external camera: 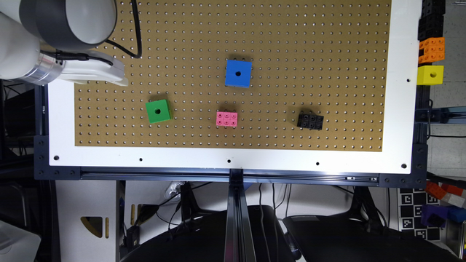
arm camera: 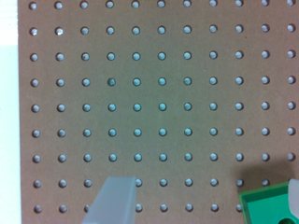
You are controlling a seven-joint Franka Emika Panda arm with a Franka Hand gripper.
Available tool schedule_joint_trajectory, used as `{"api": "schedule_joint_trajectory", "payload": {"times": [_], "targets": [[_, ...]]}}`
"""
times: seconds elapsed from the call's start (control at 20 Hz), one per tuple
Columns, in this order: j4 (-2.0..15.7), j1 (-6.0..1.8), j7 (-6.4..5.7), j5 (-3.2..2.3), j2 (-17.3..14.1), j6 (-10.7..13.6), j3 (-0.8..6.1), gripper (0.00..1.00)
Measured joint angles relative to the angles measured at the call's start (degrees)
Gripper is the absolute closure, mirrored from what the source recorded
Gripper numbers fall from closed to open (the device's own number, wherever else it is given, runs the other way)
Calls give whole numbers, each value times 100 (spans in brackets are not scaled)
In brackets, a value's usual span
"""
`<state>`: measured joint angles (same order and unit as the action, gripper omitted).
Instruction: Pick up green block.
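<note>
Hovering over pegboard (external camera: 291, 36), gripper (arm camera: 201, 200) spread wide, near green block (external camera: 158, 111), not touching.

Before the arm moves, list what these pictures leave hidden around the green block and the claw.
- Bright green cube with a dark centre hole: wrist view, cut off by the picture edge, one corner showing.
- Claw: wrist view, translucent fingers cropped by the edge.
- Claw, exterior view: a white part; fingers indistinguishable.
- Small black studded brick: too dark for detail.

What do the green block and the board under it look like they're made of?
Green block: probably moulded plastic, with a uniform bright colour, a smooth matte face and a clean round hole. Board: looks like brown hardboard pegboard, dull, with a regular hole grid.
</note>
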<state>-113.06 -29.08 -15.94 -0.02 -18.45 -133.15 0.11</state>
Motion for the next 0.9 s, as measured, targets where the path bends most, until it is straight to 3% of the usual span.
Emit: {"api": "schedule_joint_trajectory", "payload": {"times": [0.25, 0.55, 0.8, 0.9], "targets": [[-12, 4, -15, 0, -7, 2, 32, 0], [5, 30, -270, 0, -8, -15, 336, 0], [13, 88, -573, -16, -10, -47, 604, 0], [15, 97, -642, -26, -10, -48, 662, 0]]}}
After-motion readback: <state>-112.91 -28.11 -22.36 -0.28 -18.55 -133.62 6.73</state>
